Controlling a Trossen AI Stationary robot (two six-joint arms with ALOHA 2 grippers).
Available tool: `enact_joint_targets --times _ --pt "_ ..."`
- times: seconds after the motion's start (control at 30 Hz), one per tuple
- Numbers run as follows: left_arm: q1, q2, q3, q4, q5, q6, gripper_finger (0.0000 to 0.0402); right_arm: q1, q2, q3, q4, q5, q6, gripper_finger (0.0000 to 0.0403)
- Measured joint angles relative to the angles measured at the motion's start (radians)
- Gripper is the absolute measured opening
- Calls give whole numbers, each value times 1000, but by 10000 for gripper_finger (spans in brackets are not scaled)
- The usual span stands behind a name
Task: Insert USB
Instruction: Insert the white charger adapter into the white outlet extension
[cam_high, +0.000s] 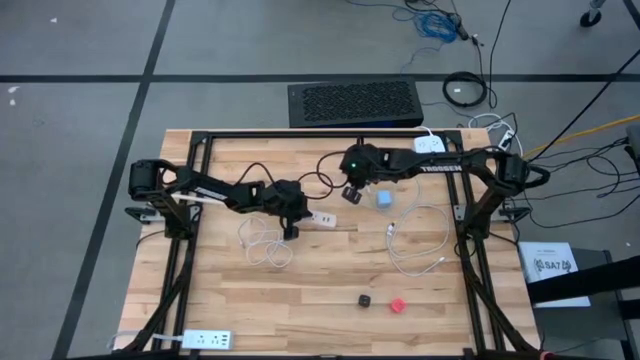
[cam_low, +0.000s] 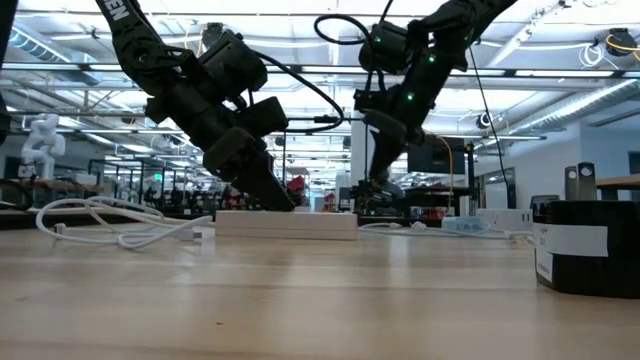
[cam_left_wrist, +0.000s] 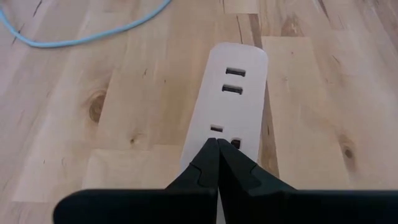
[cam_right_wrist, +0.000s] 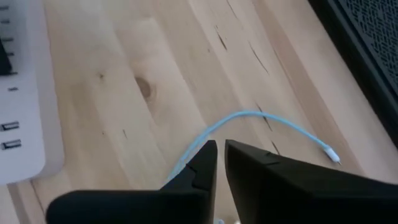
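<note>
A white power strip (cam_left_wrist: 231, 93) with USB ports lies flat on the wooden table, left of centre (cam_high: 323, 218). My left gripper (cam_left_wrist: 217, 142) is shut with its tips down near the strip's middle. A thin pale-blue USB cable (cam_right_wrist: 273, 119) arcs across the wood, and its small plug end (cam_right_wrist: 334, 157) rests on the table. My right gripper (cam_right_wrist: 221, 146) hangs above the table just beyond the strip (cam_high: 350, 193). It is nearly shut, and the cable lies on the table below its fingers. My left gripper presses its shut fingertips (cam_left_wrist: 210, 149) down on the strip's top face (cam_left_wrist: 214, 129), near its middle. It comes slanting down, along the strip's length. The strip stays flat on the table. My right gripper seems shut above the cable (cam_right_wrist: 194, 150) some way back from the plug. The cable disappears behind one finger (cam_right_wrist: 202, 168). The cable lies flat on the table, slack, its plug end resting on the wood.
Coils of white cable lie left (cam_high: 265, 245) and right (cam_high: 415, 245) of centre. A blue cube (cam_high: 385, 199), a small black piece (cam_high: 365, 299) and a red piece (cam_high: 397, 305) sit on the table. A second power strip (cam_high: 205, 340) lies at the near left corner.
</note>
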Motion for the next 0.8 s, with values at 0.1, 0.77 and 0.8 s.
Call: enact_joint_targets --times 0.1,0.77,0.8 --pt "0 0 0 0 -17 0 3 -2 0 0 -18 0 2 15" --pt "0 0 0 25 -67 0 3 -8 0 0 -140 -29 19 153" --pt "0 0 0 25 -67 0 3 -8 0 0 -138 -28 19 159"
